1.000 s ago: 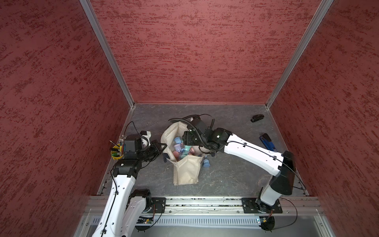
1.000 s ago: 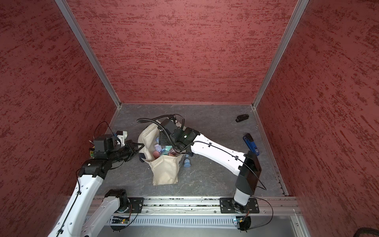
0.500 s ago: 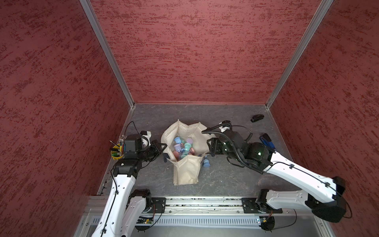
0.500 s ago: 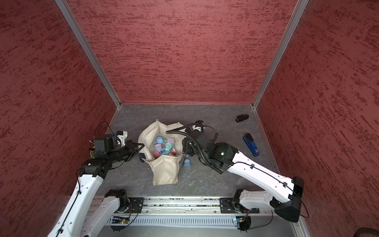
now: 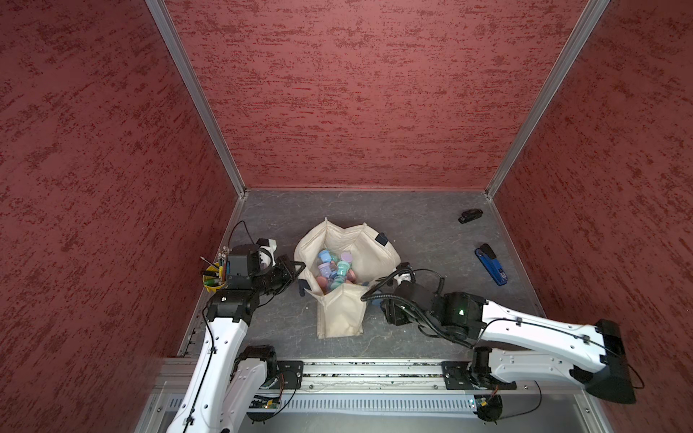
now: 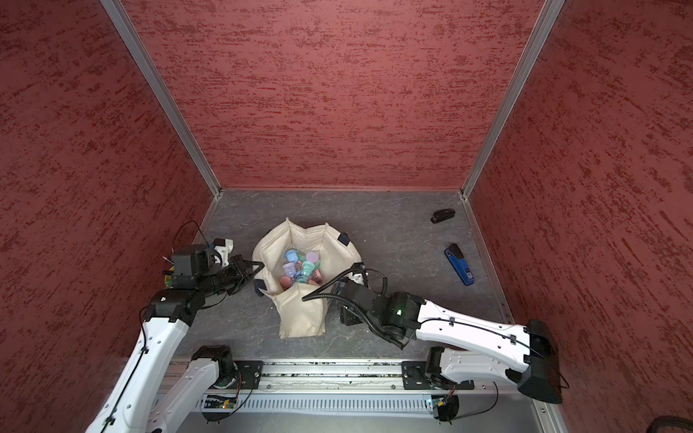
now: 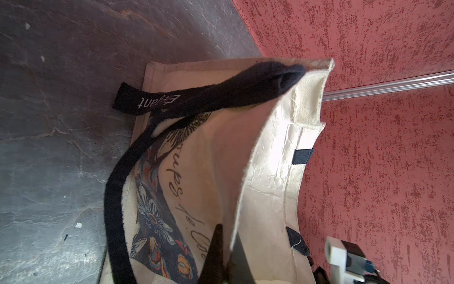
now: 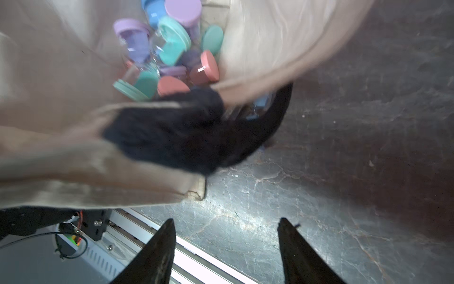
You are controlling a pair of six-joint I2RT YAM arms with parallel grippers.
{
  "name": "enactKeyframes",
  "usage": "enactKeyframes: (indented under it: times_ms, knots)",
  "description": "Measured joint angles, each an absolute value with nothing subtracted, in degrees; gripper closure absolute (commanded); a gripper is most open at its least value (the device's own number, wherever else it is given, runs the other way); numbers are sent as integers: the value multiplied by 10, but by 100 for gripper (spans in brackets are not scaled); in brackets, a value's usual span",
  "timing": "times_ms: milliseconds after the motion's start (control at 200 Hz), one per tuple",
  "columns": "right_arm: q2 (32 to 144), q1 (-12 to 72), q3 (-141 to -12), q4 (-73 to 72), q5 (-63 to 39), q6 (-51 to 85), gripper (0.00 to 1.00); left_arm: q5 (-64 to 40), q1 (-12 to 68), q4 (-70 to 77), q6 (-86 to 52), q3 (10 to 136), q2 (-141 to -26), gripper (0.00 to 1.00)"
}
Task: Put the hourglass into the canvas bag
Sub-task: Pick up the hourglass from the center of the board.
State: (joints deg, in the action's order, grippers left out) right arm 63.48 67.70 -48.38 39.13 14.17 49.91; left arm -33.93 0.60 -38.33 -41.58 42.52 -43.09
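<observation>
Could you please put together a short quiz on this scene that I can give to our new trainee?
1. True or false: the left claw is shut on the rim of the large cream canvas bag.
2. Pick one. The right claw is: A) shut on the bag's rim; B) open and empty, outside the bag above the grey stone-patterned table; C) deep inside the bag.
3. Fill the blank: the pastel-capped clear plastic hourglasses lie ___ the bag.

Key: 1 true; 2 B; 3 inside.
</observation>
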Motion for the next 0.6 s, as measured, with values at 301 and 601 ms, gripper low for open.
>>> enactKeyframes:
  times_ms: [301, 601]
  knots:
    - [729, 658, -424, 300, 129, 557, 36, -335, 6, -386, -416, 425, -429, 100]
    - [801, 608, -431, 242, 116, 560, 34, -335, 6, -386, -415, 425, -427, 100]
